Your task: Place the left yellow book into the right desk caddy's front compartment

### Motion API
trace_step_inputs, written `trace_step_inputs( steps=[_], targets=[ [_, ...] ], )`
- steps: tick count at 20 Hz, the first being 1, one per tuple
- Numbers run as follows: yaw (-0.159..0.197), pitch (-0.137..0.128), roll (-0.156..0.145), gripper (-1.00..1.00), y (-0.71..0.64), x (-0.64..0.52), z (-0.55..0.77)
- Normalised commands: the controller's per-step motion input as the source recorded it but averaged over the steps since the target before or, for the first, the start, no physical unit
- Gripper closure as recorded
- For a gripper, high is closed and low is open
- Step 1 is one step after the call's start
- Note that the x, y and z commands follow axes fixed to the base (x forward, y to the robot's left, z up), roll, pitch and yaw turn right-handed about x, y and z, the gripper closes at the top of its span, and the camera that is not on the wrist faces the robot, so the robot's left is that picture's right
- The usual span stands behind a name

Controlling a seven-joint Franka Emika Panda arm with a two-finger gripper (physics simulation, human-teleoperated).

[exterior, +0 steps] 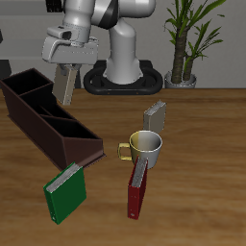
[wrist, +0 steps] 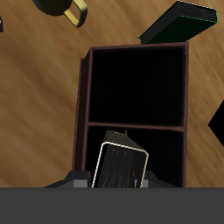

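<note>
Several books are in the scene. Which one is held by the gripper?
The grey-tan book hangs in the gripper above the dark desk caddy. The green book, the red book and the second grey book stand on the table.

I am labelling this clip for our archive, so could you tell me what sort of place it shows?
Probably a simulated study or office desk: a wooden table holding a partitioned desk caddy, several books such as the green book, and a mug, with a potted plant behind.
</note>
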Motion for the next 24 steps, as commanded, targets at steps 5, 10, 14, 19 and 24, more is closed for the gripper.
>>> trace_step_inputs(
  steps=[5, 10, 14, 19, 24],
  targets=[
    [-0.008, 0.042, 0.01, 1.0, 0.02, 0.06, -0.22],
    [-0.007, 0.028, -0.004, 1.0, -0.01, 0.02, -0.18],
    [-0.023, 0.036, -0.03, 1.0, -0.14, 0.04, -0.2],
    [-0.008, 0.026, -0.006, 1.0, -0.01, -0.03, -0.16],
    [-0.017, 0.027, -0.007, 1.0, -0.01, 0.03, -0.13]
  ],
)
